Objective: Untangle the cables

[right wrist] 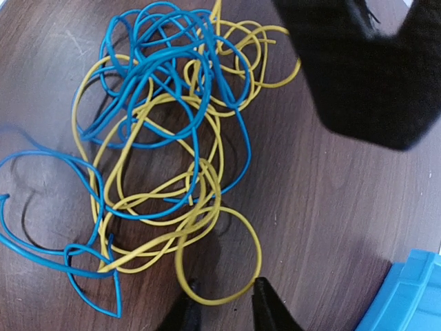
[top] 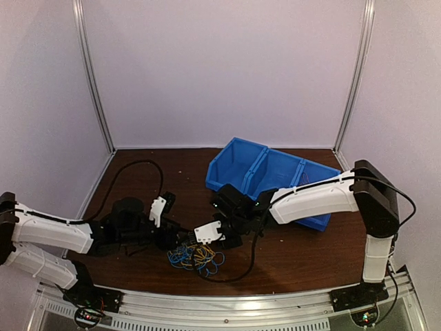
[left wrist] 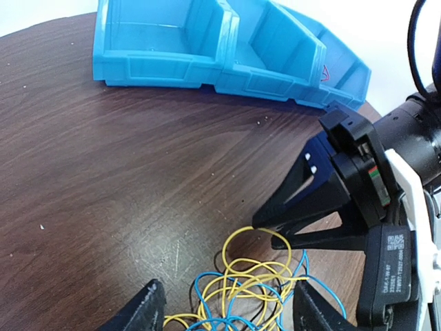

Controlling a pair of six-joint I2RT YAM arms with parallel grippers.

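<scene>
The cables [top: 196,256] are a tangled heap of thin blue and yellow loops on the brown table, near the front edge. My left gripper [top: 179,239] is open, and in the left wrist view [left wrist: 231,317] its fingers straddle the heap [left wrist: 255,283] low over it. My right gripper [top: 201,239] faces it from the right. In the right wrist view it [right wrist: 220,314] is open, fingertips on either side of the lower arc of a yellow loop [right wrist: 207,296]. The heap [right wrist: 158,138] spreads beyond it. Neither gripper holds a cable.
A row of three blue bins [top: 269,176] stands behind the arms at the right; it shows in the left wrist view [left wrist: 207,48], and a corner in the right wrist view [right wrist: 406,296]. White walls and metal posts enclose the table [top: 138,172].
</scene>
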